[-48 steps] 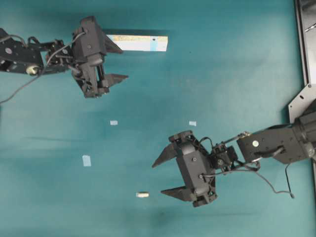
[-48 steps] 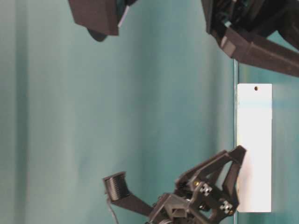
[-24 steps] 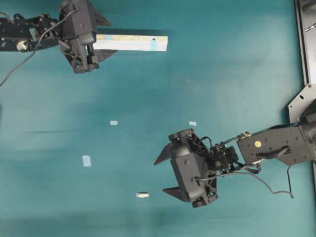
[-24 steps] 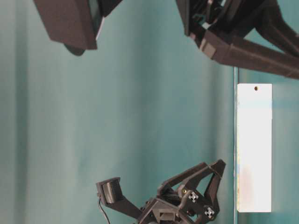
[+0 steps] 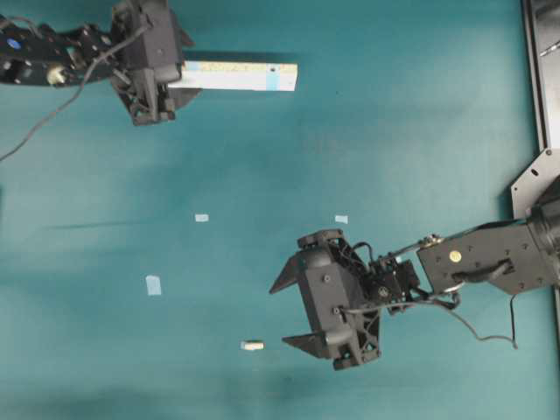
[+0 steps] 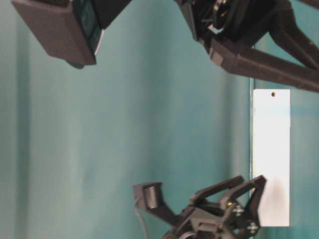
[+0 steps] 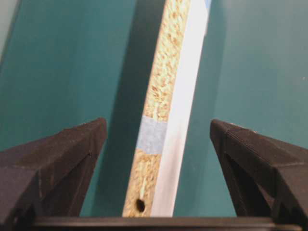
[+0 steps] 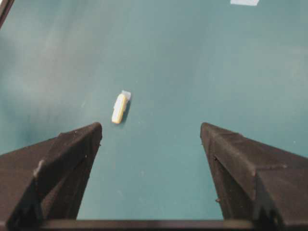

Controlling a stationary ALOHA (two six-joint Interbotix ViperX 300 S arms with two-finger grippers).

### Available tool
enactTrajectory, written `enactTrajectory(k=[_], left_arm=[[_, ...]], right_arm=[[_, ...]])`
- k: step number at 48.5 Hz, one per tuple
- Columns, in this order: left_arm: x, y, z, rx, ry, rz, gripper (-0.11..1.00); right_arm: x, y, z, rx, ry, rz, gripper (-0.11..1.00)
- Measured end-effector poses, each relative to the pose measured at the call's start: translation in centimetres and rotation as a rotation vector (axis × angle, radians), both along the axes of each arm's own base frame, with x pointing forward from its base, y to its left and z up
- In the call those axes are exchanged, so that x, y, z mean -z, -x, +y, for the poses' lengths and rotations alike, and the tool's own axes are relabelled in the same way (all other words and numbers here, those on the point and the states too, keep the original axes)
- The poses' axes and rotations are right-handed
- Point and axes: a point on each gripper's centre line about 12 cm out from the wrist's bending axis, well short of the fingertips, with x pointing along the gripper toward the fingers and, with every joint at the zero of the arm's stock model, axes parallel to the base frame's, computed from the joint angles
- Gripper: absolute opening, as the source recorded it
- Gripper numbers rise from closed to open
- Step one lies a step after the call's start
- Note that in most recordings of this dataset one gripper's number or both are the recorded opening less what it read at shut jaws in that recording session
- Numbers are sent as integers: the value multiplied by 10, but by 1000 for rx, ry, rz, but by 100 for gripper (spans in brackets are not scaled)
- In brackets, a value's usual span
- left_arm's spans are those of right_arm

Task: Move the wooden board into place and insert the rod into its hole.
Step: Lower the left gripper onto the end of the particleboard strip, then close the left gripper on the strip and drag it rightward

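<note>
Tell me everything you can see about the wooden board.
The board is a long, narrow strip, pale cream on its broad face, with a rough chipboard edge bearing a pale blue tape band and a small dark hole. Another hole and a blue patch sit near its far end. It lies on the teal table, at the top of the overhead view. The open left gripper straddles one end without touching it.

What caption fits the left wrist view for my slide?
Left claw open, its fingers straddling the wooden board, which lies between them untouched on the teal table.
</note>
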Motion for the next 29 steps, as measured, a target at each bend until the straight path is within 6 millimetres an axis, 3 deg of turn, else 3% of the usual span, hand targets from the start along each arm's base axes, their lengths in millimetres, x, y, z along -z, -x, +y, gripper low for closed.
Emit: enactTrajectory(k=[29], left_arm=[[37, -6, 22, -43, 18, 39, 91]], right_arm=[[-1, 0, 0, 21, -25, 6, 91]])
